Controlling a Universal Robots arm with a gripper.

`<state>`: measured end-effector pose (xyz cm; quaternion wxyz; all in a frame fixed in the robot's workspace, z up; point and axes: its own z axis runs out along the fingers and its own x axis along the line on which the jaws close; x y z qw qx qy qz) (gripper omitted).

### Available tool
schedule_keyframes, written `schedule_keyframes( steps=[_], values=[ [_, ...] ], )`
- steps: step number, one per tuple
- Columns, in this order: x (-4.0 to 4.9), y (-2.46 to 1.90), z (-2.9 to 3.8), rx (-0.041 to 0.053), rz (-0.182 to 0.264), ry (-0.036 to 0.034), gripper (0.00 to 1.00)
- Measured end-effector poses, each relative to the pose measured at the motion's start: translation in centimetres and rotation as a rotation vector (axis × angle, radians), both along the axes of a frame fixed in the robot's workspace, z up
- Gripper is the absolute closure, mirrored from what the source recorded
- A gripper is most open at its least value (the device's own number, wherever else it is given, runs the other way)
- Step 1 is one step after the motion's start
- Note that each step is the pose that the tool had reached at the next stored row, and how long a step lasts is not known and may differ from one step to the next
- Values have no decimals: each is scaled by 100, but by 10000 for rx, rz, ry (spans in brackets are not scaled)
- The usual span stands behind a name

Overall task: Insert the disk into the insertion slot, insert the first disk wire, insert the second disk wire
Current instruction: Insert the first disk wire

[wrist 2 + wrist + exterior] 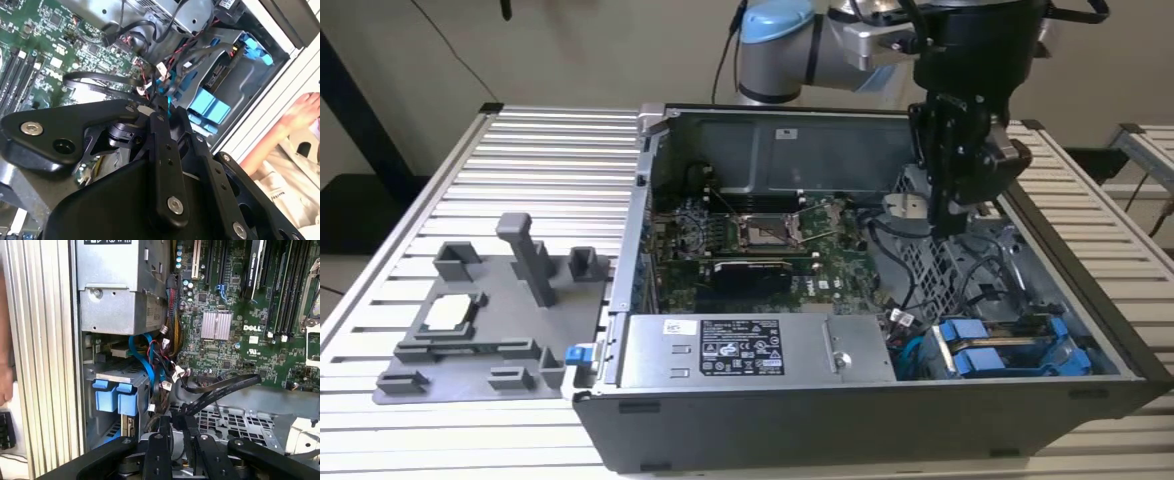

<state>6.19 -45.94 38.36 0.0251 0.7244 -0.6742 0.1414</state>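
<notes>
Gripper (161, 102) hangs low inside computer case (854, 420), among loose cables (222, 388) near insertion slot (983, 360); whether clamped or apart, cannot tell.

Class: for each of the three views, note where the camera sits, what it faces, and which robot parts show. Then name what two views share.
Exterior view: off the arm, looking down into the open computer case; arm and gripper show.
First wrist view: at the wrist, facing motherboard and blue fittings; gripper shows.
Second wrist view: at the wrist, facing cables and blue fittings; gripper shows.
Shared: both wrist views catch the motherboard and blue fittings.
</notes>
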Motion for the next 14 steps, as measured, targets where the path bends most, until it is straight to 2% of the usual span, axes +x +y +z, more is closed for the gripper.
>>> schedule_keyframes(
  steps=[2,4,6,8,12,14],
  values=[
    [-26,34,0,-232,2,0,74],
    [-49,73,0,-403,18,-1,74],
    [-69,114,-2,-481,41,-3,74],
    [-77,135,-6,-538,101,-5,74],
    [-79,141,-19,-684,429,-14,74],
    [-79,142,-25,-799,593,-16,74]
  ],
)
